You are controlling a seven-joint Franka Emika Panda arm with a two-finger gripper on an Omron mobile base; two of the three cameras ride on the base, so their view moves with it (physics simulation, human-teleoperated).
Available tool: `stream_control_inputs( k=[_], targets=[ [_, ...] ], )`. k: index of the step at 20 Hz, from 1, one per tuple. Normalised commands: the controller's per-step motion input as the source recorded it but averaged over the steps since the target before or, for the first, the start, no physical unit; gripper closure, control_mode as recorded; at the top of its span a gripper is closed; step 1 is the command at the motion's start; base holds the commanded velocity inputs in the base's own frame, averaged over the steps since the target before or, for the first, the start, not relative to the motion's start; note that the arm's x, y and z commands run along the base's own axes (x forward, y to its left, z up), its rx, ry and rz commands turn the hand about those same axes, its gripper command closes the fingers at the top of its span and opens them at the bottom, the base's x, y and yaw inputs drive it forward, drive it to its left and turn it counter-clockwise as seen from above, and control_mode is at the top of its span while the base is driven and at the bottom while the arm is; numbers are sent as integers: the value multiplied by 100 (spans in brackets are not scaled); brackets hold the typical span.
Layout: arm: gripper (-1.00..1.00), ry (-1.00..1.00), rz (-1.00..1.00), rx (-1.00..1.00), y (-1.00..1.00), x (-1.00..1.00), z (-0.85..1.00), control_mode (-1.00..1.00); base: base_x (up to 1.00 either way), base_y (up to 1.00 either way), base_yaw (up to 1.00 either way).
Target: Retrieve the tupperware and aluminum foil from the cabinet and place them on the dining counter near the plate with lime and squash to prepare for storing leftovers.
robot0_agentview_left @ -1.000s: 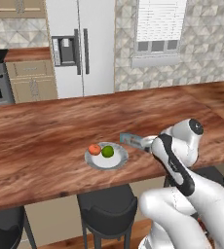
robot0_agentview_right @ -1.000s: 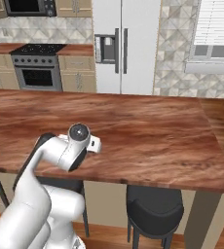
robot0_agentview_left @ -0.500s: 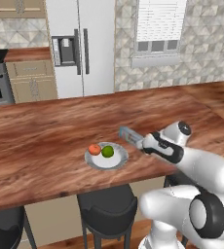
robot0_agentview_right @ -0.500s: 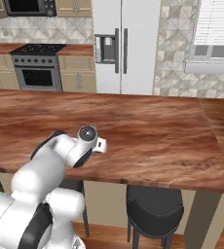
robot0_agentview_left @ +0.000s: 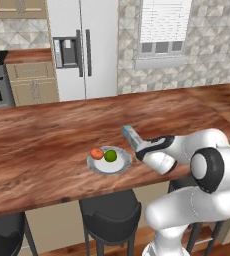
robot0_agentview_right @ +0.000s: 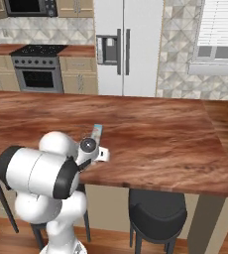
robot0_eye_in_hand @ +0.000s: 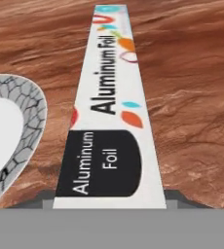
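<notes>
White aluminum foil box [robot0_eye_in_hand: 111,121] lies on the brown dining counter [robot0_agentview_left: 42,145], just beside the plate [robot0_agentview_left: 109,164]. The gripper [robot0_agentview_left: 138,149] fingers seem clamped on its near end.

Tabletop [robot0_agentview_left: 47,135]: long reddish-brown wood grain. A round grey plate [robot0_agentview_left: 109,162] sits close to the near edge, carrying the lime and squash. The aluminum foil carton [robot0_eye_in_hand: 112,116] lies flat just beside the plate, its blue end [robot0_agentview_left: 128,132] pointing toward the far edge.
</notes>
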Motion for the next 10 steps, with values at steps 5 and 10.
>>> stream_control_inputs(
  k=[5, 10],
  targets=[
    [-100, -9, 0, 0, 0, 0, 56, -100, 0, 0, 0],
    [-100, -18, 0, -1, 0, -4, 98, -100, 0, 0, 0]
  ],
)
